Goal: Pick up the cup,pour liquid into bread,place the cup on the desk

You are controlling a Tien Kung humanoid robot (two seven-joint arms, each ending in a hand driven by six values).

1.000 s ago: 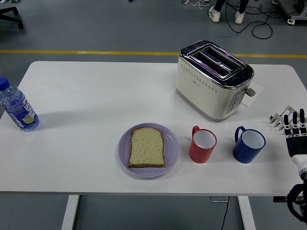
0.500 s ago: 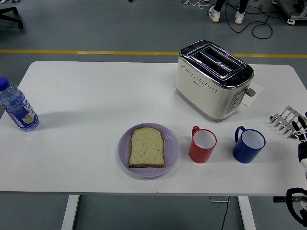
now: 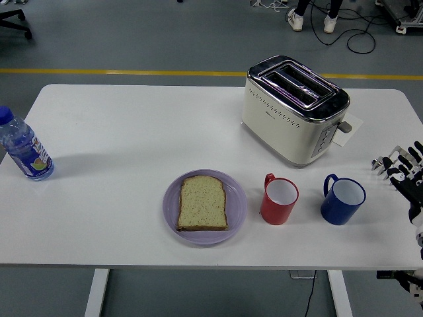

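My right hand point(image 3: 404, 173) has crept back in at three o'clock, fingers spread, holding nothing. Blue cup point(image 3: 343, 199) unmoved on the worktop point(image 3: 119, 132), bread point(image 3: 203, 203) at nine o'clock of the red cup point(image 3: 279, 199).

— Where do the cups stand?
— A glossy red cup point(image 3: 279, 201) with a white inside stands upright on the white tabletop point(image 3: 132, 132), its handle turned to the far left. A blue cup point(image 3: 343, 200) stands upright to its right, apart from it.
— And the bread?
— One pale, brown-crusted slice of bread point(image 3: 203, 203) lies flat on a round lilac plate point(image 3: 234, 214), left of the red cup.
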